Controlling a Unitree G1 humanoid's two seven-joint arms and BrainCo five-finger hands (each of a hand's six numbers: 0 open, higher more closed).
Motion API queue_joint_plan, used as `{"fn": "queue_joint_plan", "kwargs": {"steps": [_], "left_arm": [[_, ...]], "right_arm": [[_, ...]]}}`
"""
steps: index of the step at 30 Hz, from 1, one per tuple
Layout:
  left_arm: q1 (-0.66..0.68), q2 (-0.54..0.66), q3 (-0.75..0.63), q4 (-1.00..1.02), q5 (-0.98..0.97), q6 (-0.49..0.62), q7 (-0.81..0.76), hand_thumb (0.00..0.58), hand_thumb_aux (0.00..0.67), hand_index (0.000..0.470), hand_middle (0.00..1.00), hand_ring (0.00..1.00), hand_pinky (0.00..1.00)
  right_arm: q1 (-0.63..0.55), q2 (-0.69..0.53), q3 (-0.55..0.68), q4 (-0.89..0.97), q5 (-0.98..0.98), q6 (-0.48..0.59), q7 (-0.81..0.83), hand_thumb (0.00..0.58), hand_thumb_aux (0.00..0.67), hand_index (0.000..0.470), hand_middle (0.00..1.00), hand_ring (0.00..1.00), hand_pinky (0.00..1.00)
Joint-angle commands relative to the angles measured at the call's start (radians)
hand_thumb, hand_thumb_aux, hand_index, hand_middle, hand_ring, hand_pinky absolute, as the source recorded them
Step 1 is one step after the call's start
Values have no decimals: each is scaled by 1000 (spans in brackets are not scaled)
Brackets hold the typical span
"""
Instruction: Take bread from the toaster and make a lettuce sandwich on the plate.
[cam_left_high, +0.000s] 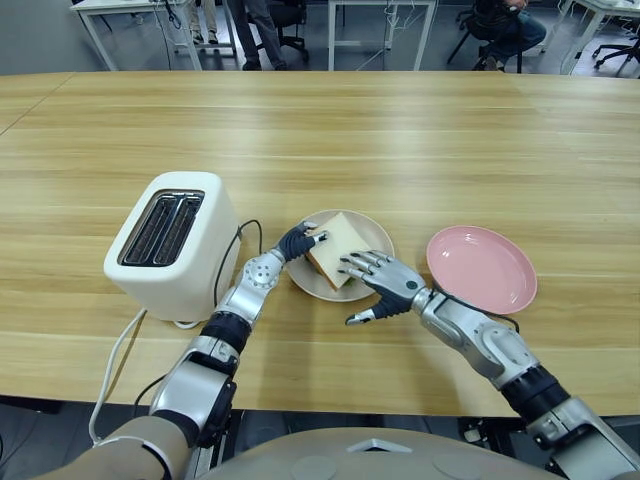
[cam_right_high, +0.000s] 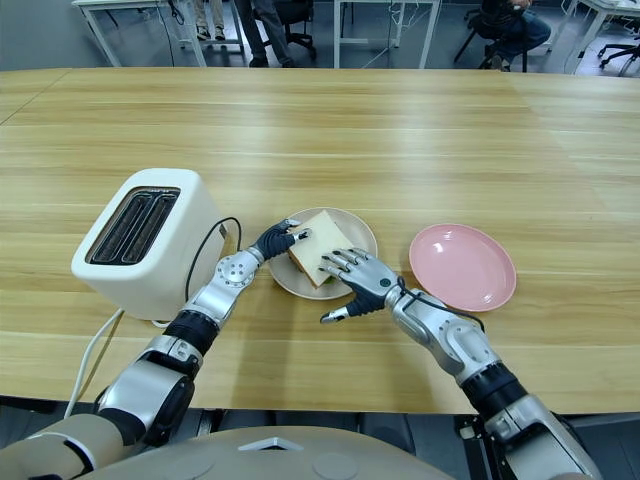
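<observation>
Fingers (cam_left_high: 312, 238) of left hand (cam_left_high: 296, 243) drawn narrow, pinching left corner of bread slice (cam_left_high: 338, 245); right hand (cam_left_high: 388, 283) spread wide, tips touching slice's near edge; slice lies on tan plate (cam_left_high: 375, 232), toaster (cam_left_high: 175, 245) to its left, pink plate (cam_left_high: 481, 268) to its right; long wooden table (cam_left_high: 400, 140); white desks (cam_left_high: 110, 8) behind.

An office-like workroom: a long wooden table (cam_left_high: 400, 140), with white desks (cam_left_high: 120, 5) and wheeled chairs (cam_left_high: 291, 18) behind.
</observation>
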Motion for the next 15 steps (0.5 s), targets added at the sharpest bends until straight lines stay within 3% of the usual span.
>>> {"fn": "queue_joint_plan", "kwargs": {"steps": [1,2,3,4,5,6,15], "left_arm": [[-31,20,-137,7,206,-52,162,570,581,399,1000,1000,1000],[-39,42,-170,-17,279,-30,227,0,0,0,1000,1000,1000],[-45,60,-194,-39,335,-15,277,0,0,0,580,580,580],[-47,84,-211,-83,396,20,328,0,0,0,431,431,431],[-48,99,-221,-111,433,44,362,0,0,0,431,431,431],[-47,113,-227,-138,460,61,383,0,0,0,0,0,0],[59,269,-207,-487,685,282,444,0,0,0,0,0,0]], "right_arm": [[-20,12,76,212,-2,43,157,0,0,0,0,0,0],[-35,16,84,230,4,42,176,0,0,0,0,0,0],[-47,20,90,246,17,39,198,0,0,0,0,0,0],[-64,23,97,260,27,36,226,0,0,0,0,0,0],[-76,25,102,270,33,34,246,0,0,0,0,0,0],[-88,27,105,279,42,32,264,0,0,0,0,0,0],[-162,50,115,322,125,11,354,0,0,0,0,0,0]]}}
